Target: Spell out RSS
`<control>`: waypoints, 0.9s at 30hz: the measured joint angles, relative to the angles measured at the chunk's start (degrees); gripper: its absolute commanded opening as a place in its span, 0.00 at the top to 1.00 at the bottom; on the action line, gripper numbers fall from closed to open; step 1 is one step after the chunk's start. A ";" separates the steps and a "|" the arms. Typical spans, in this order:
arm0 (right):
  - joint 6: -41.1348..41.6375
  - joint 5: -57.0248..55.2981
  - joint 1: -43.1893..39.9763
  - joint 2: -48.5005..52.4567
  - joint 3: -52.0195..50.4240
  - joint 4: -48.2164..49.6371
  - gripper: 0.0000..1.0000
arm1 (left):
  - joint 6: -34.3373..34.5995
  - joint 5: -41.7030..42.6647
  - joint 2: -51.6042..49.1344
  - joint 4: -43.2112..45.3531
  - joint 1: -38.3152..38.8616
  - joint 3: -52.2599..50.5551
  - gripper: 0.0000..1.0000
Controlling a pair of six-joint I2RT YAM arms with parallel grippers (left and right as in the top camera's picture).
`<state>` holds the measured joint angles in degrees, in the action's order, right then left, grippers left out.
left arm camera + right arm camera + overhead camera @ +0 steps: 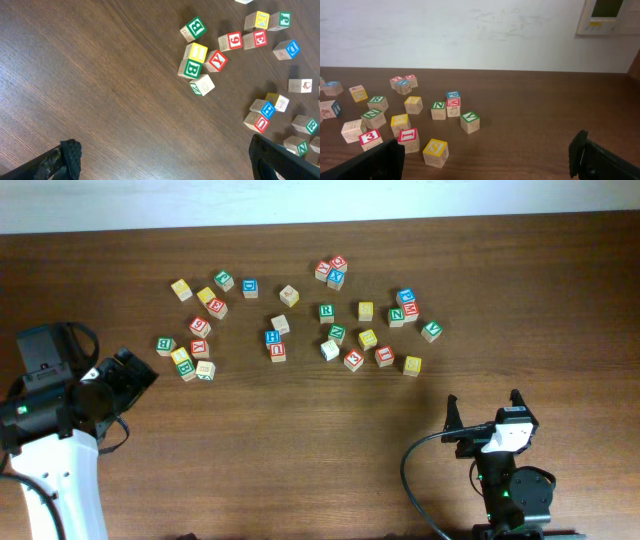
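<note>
Over the dark wooden table point(300, 470), my left claw point(164, 150) and right claw point(485, 404) hang spread and empty, well apart from the green-and-white wooden R cube point(327, 311): nothing chosen yet, I judge. First yellow wooden cube point(366, 310) sits just beside R toward my right arm, second yellow wooden cube point(368, 338) near it, closer to me.

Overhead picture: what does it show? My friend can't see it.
Many small wooden letter cubes lie scattered across the far half of a dark wooden table, a green R cube among them. The left gripper and the right gripper sit open and empty over the table's left and right sides, touching no cube.
</note>
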<state>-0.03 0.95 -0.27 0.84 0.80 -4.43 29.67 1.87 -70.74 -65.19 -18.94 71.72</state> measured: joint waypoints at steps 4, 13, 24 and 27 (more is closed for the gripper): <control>0.04 0.00 0.00 0.00 0.00 0.00 0.01 | 0.00 -0.02 0.00 -0.20 0.00 0.00 0.01; 0.02 0.00 0.00 0.00 0.00 0.00 0.02 | 0.00 0.00 0.00 -1.22 0.00 0.00 0.01; 0.02 0.00 0.00 0.00 0.00 0.00 0.02 | -1.68 8.17 -0.02 -4.68 0.02 -0.02 0.01; 0.04 0.00 0.00 0.00 0.00 0.00 0.02 | -5.86 11.98 -0.02 -4.87 0.83 -0.02 0.01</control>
<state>0.01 0.95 -0.27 0.84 0.80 -4.43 23.81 13.85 -70.76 -70.06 -18.11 71.70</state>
